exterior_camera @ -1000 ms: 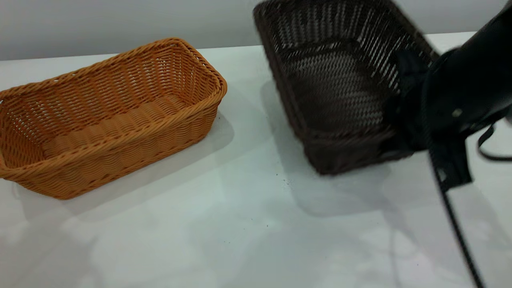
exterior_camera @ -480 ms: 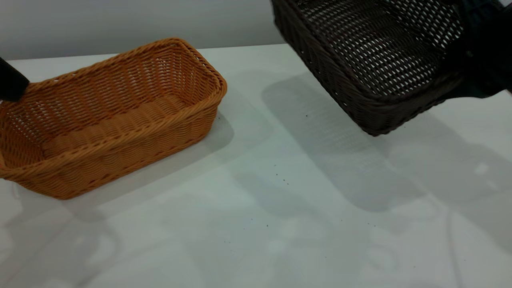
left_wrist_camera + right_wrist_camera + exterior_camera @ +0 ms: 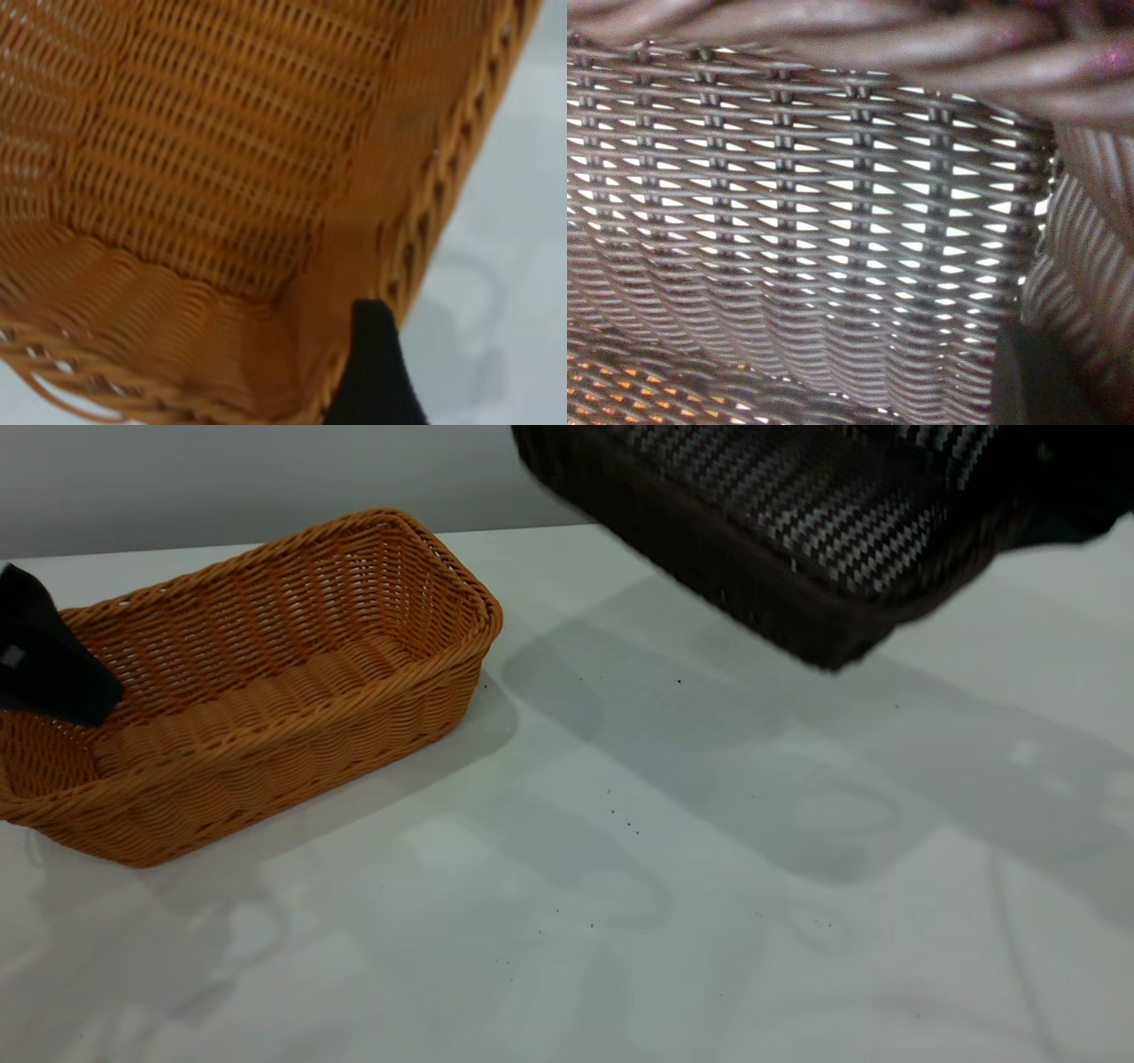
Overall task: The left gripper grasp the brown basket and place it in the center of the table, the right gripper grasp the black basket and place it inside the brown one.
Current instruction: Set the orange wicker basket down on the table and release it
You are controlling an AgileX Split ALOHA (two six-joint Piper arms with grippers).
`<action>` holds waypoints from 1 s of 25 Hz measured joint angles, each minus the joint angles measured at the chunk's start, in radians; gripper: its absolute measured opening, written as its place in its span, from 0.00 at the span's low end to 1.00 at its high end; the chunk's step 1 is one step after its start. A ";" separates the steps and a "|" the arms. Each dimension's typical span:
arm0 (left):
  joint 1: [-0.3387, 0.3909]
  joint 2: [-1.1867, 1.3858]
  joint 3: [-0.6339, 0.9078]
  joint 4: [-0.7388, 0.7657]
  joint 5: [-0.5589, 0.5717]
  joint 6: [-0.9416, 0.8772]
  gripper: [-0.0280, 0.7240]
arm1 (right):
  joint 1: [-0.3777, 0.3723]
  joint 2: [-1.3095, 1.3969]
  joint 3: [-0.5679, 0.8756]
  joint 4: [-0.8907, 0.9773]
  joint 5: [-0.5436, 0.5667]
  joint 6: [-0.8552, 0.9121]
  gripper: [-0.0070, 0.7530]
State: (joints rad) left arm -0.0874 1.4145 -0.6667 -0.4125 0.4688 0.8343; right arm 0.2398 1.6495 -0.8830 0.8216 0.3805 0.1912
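The brown basket (image 3: pixel 266 682) rests on the white table (image 3: pixel 567 939) at the left. My left gripper (image 3: pixel 75 691) hangs open over the basket's left end, just inside the rim. The left wrist view shows one black finger (image 3: pixel 376 372) by the braided rim of the brown basket (image 3: pixel 204 168); the other finger is out of view. The black basket (image 3: pixel 780 522) hangs tilted in the air at the upper right, casting a wide shadow below. My right gripper (image 3: pixel 1054 487) is shut on its right end. Its weave (image 3: pixel 797 204) fills the right wrist view, with a dark finger (image 3: pixel 1036 381) against the wall.
A grey wall runs behind the table's far edge. Bare white tabletop lies between the two baskets and along the front. Small dark specks dot the table's middle (image 3: pixel 620 819).
The right gripper has lifted the black basket off the table and carried it up and leftward. The left gripper has come in from the left edge and dropped toward the brown basket's left end.
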 joint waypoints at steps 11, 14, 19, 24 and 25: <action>-0.077 0.189 -0.085 0.004 -0.070 0.083 0.64 | 0.000 0.001 -0.129 -0.093 0.068 0.000 0.17; -0.077 0.248 -0.127 0.004 -0.068 0.106 0.64 | 0.000 0.001 -0.157 -0.120 0.071 -0.001 0.17; -0.077 0.328 -0.189 0.001 -0.037 0.145 0.64 | 0.000 0.001 -0.206 -0.192 0.093 0.012 0.17; -0.100 0.376 -0.224 -0.025 -0.017 0.188 0.64 | 0.000 0.002 -0.231 -0.233 0.091 0.037 0.17; -0.110 0.382 -0.228 -0.026 -0.015 0.205 0.64 | 0.000 0.002 -0.231 -0.235 0.094 0.036 0.17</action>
State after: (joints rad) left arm -0.1978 1.7965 -0.8947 -0.4383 0.4535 1.0389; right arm 0.2398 1.6511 -1.1135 0.5865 0.4741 0.2268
